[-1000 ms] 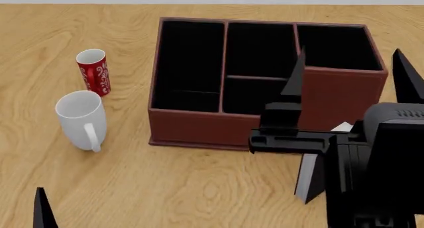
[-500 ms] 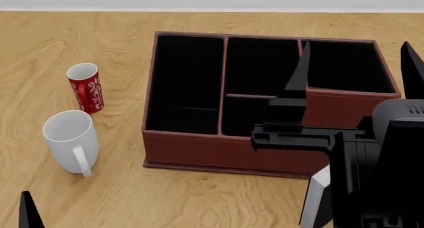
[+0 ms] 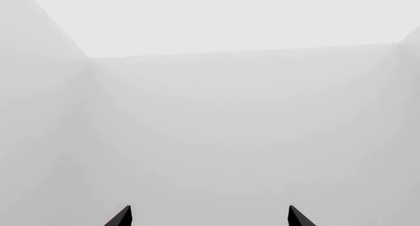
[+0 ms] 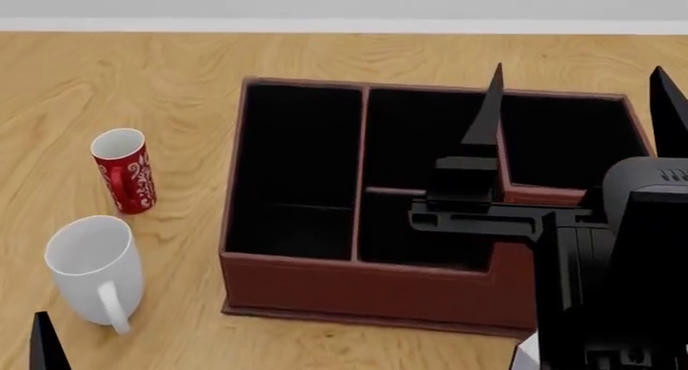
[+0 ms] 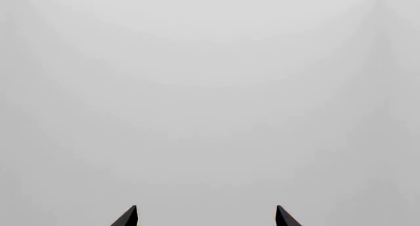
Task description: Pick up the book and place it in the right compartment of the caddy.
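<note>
In the head view, the caddy [image 4: 366,293] sits lower than before; both end effectors [image 5: 204,217] [image 3: 208,217] remain released.

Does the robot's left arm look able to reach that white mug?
Probably yes: the white mug stands in the open on the table, close to the left gripper, with nothing between them.

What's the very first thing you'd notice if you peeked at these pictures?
The big reddish-brown caddy in the middle of the wooden table, with its black-lined sections all looking empty. Next, the right arm's chunky black body fills the lower right, its right gripper pointing up in front of the caddy's right compartment. Off to the left stand a red patterned mug and, nearer, a white mug.
</note>
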Robot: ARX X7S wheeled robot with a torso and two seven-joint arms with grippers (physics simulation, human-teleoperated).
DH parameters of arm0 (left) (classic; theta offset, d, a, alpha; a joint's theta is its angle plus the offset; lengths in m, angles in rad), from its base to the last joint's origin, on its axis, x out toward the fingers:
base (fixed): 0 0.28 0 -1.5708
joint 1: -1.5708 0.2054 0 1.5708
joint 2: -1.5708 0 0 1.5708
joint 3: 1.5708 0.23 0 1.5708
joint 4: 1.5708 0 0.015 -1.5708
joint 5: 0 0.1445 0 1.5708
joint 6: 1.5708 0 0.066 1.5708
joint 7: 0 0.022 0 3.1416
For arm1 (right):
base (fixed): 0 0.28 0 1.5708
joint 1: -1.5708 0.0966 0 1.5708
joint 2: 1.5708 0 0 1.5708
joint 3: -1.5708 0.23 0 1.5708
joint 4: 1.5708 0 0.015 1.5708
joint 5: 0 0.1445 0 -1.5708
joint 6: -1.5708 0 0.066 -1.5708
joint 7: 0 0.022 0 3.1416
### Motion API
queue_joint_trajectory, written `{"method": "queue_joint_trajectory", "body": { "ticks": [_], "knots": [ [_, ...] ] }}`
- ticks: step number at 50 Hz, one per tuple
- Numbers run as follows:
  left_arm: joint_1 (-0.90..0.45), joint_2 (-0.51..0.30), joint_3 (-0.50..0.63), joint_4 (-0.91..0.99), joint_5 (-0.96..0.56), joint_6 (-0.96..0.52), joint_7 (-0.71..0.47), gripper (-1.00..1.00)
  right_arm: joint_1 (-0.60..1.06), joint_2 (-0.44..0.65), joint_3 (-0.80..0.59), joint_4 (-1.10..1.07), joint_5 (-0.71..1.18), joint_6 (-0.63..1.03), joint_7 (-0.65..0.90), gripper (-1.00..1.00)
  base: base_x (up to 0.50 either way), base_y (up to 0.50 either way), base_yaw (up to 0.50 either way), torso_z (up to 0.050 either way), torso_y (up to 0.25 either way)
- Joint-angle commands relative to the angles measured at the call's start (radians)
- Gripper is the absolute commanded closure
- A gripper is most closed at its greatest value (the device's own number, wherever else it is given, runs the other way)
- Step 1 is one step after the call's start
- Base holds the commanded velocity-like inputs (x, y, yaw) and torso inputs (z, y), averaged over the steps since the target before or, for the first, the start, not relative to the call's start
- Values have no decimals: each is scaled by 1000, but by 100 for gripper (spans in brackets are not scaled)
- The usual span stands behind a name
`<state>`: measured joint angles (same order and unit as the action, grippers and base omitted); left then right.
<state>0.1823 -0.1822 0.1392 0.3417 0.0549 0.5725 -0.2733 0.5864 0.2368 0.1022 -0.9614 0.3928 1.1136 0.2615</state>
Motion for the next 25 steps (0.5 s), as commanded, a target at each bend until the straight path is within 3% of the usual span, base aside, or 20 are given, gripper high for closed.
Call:
{"method": "queue_joint_trajectory", "body": {
  "ticks": [1, 25],
  "knots": [
    [0, -8, 7, 2, -1, 3, -9, -100, 1, 4, 0, 0, 10, 1, 10, -100, 211, 0, 0, 0, 0],
    [-1, -23, 18, 4, -6, 5, -27, -100, 5, 18, -12, 4, 20, 18, 42, -100, 211, 0, 0, 0, 0]
  ]
}}
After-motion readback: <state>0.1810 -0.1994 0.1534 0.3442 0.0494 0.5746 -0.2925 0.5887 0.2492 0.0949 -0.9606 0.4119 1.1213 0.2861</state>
